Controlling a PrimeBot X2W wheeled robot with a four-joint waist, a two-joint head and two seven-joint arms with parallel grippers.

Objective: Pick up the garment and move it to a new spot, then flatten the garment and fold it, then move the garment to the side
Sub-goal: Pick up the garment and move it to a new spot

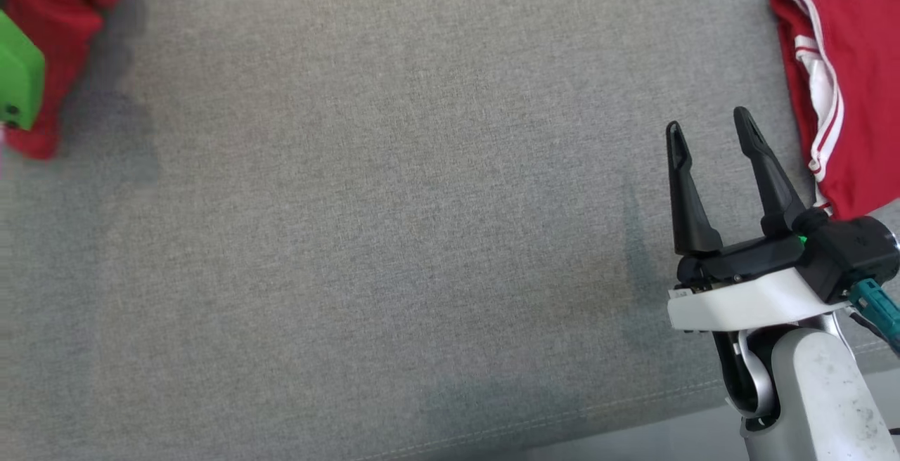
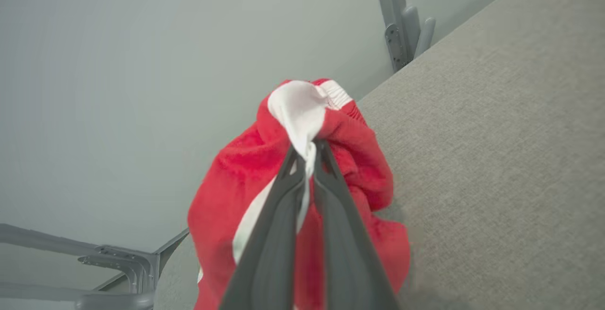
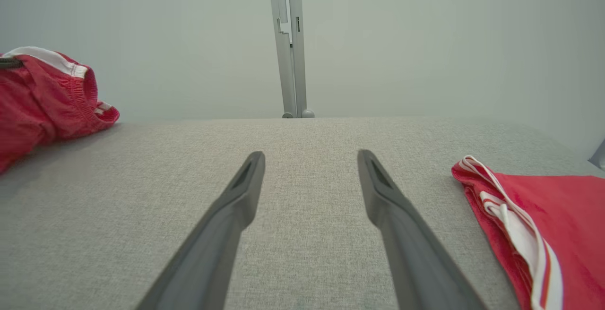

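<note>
A crumpled red garment with white trim (image 2: 279,182) hangs bunched from my left gripper (image 2: 309,148), which is shut on its white-edged fold near the edge of the grey cloth table (image 2: 496,159). The same garment (image 1: 56,18) sits at the upper left of the head view, partly behind a green part (image 1: 17,78) close to the camera, and it shows again as the red bundle (image 3: 42,97) at the left of the right wrist view. My right gripper (image 1: 710,127) stands open above the table at the right, with nothing between its fingers (image 3: 246,182).
A second red garment with white stripes (image 1: 851,95) lies folded flat at the table's right, just beyond my right gripper, and appears again (image 3: 543,225) in the right wrist view. A grey metal post (image 3: 290,40) stands behind the table. The table's front edge (image 1: 562,419) runs along the bottom.
</note>
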